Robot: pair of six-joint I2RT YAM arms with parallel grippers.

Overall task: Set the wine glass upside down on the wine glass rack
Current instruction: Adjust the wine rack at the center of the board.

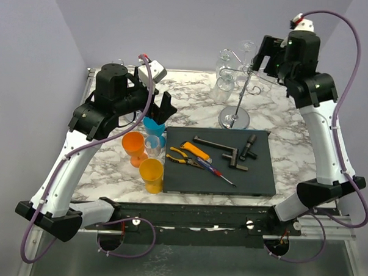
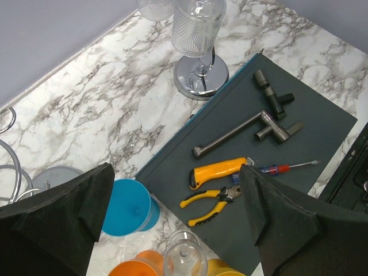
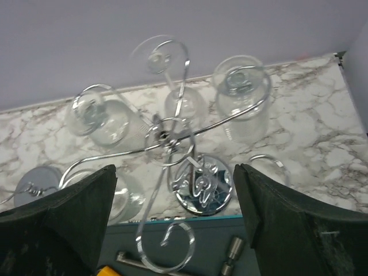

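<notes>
We find the left hand (image 2: 176, 172) spread wide and empty, poised near a clear wine glass (image 2: 185, 259) that stands upright among the coloured cups (image 1: 151, 172) at the left of the overhead view. The right hand (image 3: 175, 169) is also spread and holds nothing. It hangs above the wine glass rack (image 3: 167, 138) at the upper centre of the desk (image 1: 191, 105). Several hanging glasses (image 3: 241, 98) sit bowl-down on its arms.

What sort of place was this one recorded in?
Probably a lab test cell, not a home: plain walls box in a marble-patterned table, two arms are bolted to its near edge, and unrelated props share it: tools on a dark mat, plastic cups, a wine glass rack.
</notes>
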